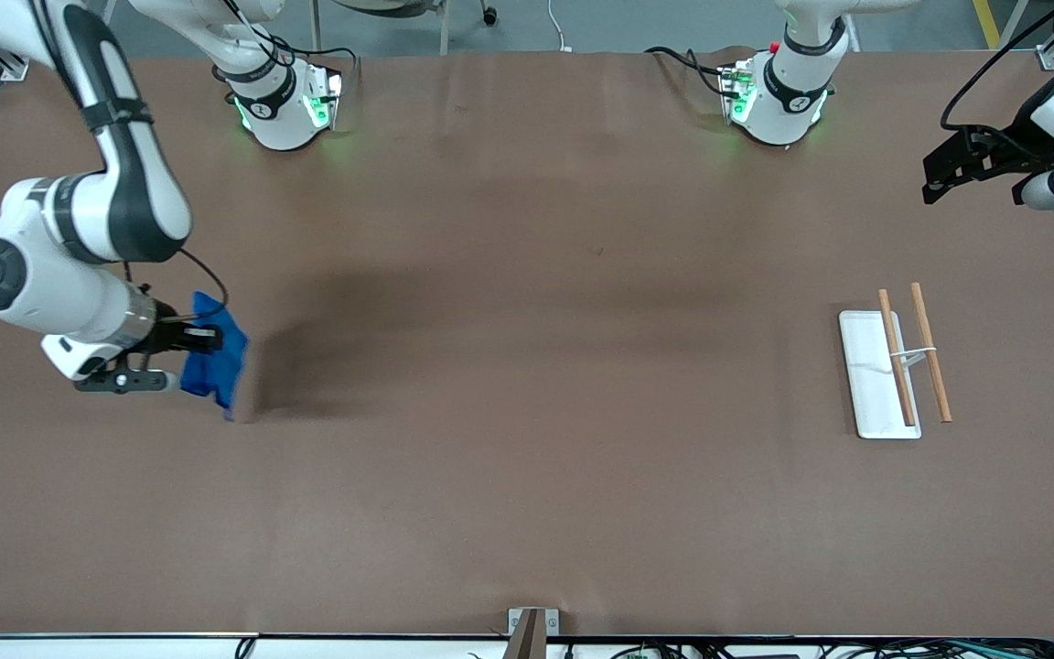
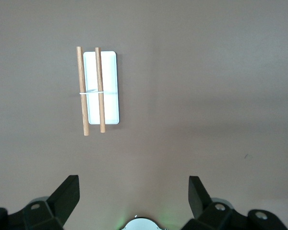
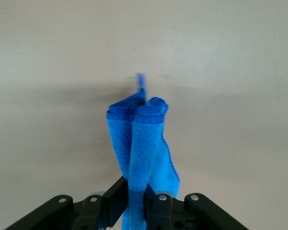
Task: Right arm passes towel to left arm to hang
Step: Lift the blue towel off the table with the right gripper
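Note:
The bright blue towel [image 1: 214, 361] hangs bunched from my right gripper [image 1: 202, 337], which is shut on it above the table at the right arm's end. In the right wrist view the towel [image 3: 141, 139] is pinched between the black fingers [image 3: 117, 199] of the right gripper [image 3: 137, 194] and droops in folds. My left gripper [image 1: 934, 178] is open and empty, up in the air at the left arm's end; it also shows in the left wrist view [image 2: 133, 184]. The rack [image 1: 867, 375], a white base with two wooden rods [image 1: 931, 352], lies nearer the front camera than the left gripper, and shows in the left wrist view [image 2: 109, 91].
The brown table [image 1: 527, 366] stretches bare between the towel and the rack. The two arm bases [image 1: 285, 105] stand along the edge farthest from the front camera. A small bracket [image 1: 532, 627] sits at the table's front edge.

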You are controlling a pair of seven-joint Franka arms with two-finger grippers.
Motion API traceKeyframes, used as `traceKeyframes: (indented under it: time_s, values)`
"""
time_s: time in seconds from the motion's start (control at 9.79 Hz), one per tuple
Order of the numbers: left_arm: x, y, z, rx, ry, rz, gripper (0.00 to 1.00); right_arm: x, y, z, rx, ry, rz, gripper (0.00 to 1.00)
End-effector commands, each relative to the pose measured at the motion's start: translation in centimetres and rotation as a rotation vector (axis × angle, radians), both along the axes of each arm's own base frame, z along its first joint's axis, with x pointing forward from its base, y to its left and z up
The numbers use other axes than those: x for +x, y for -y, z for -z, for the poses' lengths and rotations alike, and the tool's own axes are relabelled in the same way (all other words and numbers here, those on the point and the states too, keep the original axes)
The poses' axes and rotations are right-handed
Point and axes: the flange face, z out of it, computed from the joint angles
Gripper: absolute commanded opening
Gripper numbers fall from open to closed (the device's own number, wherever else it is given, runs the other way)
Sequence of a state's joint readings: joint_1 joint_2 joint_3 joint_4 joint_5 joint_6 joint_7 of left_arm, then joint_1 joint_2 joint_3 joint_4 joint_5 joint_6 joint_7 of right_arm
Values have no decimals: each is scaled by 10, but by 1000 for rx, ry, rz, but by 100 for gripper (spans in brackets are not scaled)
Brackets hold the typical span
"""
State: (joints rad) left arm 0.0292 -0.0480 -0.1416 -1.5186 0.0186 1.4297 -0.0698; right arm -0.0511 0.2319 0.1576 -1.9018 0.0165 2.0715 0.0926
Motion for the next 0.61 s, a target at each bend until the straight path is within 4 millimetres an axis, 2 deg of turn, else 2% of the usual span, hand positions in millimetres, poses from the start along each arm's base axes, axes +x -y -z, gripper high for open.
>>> traceKeyframes:
  time_s: [0.0, 0.1, 0.2, 0.41, 0.51]
  values:
    - [7, 2, 14, 4, -35, -5, 100, 4, -79, -45, 95, 48, 88, 0]
    - [7, 2, 14, 0, -36, 6, 100, 1, -124, -70, 186, 59, 132, 0]
    - [7, 2, 13, -9, -37, 13, 100, -4, -156, -89, 268, 50, 176, 0]
    - [2, 8, 13, -61, -63, 19, 100, -17, -206, -114, 469, -3, 200, 0]
    - [5, 13, 18, -94, -75, 28, 100, -23, -224, -121, 568, -23, 230, 0]
